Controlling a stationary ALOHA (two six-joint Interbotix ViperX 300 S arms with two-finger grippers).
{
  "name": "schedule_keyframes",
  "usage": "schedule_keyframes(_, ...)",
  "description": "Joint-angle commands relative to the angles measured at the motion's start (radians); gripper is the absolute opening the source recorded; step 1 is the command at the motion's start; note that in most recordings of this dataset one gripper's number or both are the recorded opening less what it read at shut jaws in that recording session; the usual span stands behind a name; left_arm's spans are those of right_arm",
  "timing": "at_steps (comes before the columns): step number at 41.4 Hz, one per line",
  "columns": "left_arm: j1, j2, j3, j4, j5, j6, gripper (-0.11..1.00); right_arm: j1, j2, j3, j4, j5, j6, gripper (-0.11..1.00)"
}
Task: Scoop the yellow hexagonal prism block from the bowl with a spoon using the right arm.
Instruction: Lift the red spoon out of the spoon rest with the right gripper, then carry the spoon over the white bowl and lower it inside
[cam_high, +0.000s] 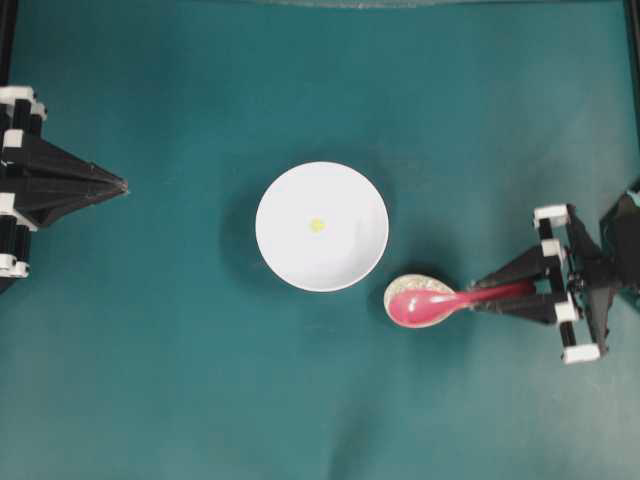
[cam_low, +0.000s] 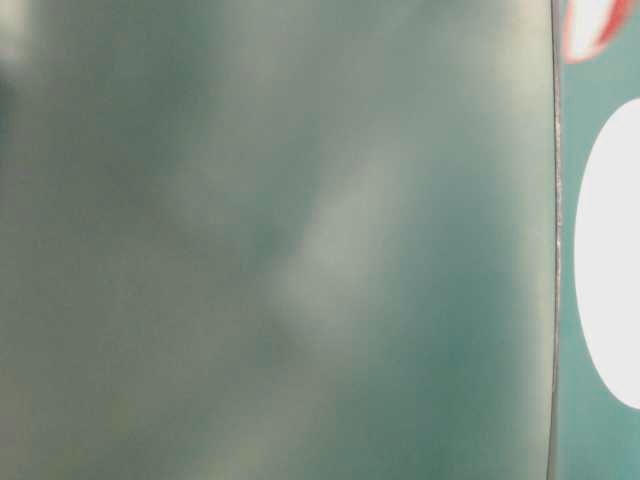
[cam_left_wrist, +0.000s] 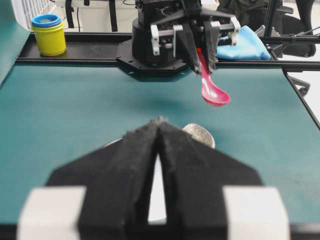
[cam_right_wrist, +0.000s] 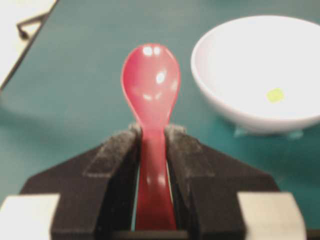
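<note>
A white bowl (cam_high: 290, 200) stands at the table's middle with the tiny yellow block (cam_high: 317, 225) lying inside it. My right gripper (cam_high: 480, 292) is shut on the handle of the pink-red spoon (cam_high: 430, 305), whose scoop hangs just right of the bowl, over a small beige dish. The right wrist view shows the spoon (cam_right_wrist: 151, 90) pinched between the pads at the gripper (cam_right_wrist: 151, 131), with the bowl (cam_right_wrist: 235, 60) and block (cam_right_wrist: 275, 94) ahead to the right. My left gripper (cam_high: 122, 185) rests far left, shut and holding nothing.
The beige crackle dish (cam_high: 400, 288) sits on the table against the bowl's lower right, under the spoon's scoop. Beyond the table's far edge in the left wrist view are a yellow and blue cup (cam_left_wrist: 48, 34) and a blue cloth (cam_left_wrist: 247, 42).
</note>
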Motion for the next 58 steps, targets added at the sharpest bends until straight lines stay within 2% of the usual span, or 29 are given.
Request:
schedule_keyframes(1, -0.002, 0.008, -0.029, 0.003, -0.009, 0.002, 0.03, -0.046, -0.083, -0.038, 0.0, 0.094, -0.02, 0.24)
schedule_keyframes(8, -0.002, 0.008, -0.029, 0.003, -0.009, 0.002, 0.03, -0.156, -0.21, -0.092, 0.0, 0.295, -0.057, 0.24)
schedule_keyframes(16, -0.002, 0.006, -0.029, 0.003, -0.008, 0.002, 0.03, -0.276, -0.278, -0.163, -0.002, 0.494, -0.067, 0.24)
schedule_keyframes(25, -0.002, 0.003, -0.029, 0.003, -0.008, 0.002, 0.03, -0.383, -0.261, -0.258, -0.006, 0.732, -0.066, 0.24)
schedule_keyframes(33, -0.002, 0.0, -0.031, 0.003, -0.008, 0.0, 0.03, -0.451, -0.206, -0.35, -0.008, 0.888, -0.064, 0.24)
schedule_keyframes(44, -0.002, -0.002, -0.031, 0.003, -0.008, 0.0, 0.03, -0.486, -0.106, -0.443, -0.011, 0.999, -0.064, 0.24)
schedule_keyframes(58, -0.002, -0.002, -0.032, 0.003, -0.011, -0.006, 0.03, -0.488, -0.014, -0.509, -0.025, 1.012, -0.064, 0.24)
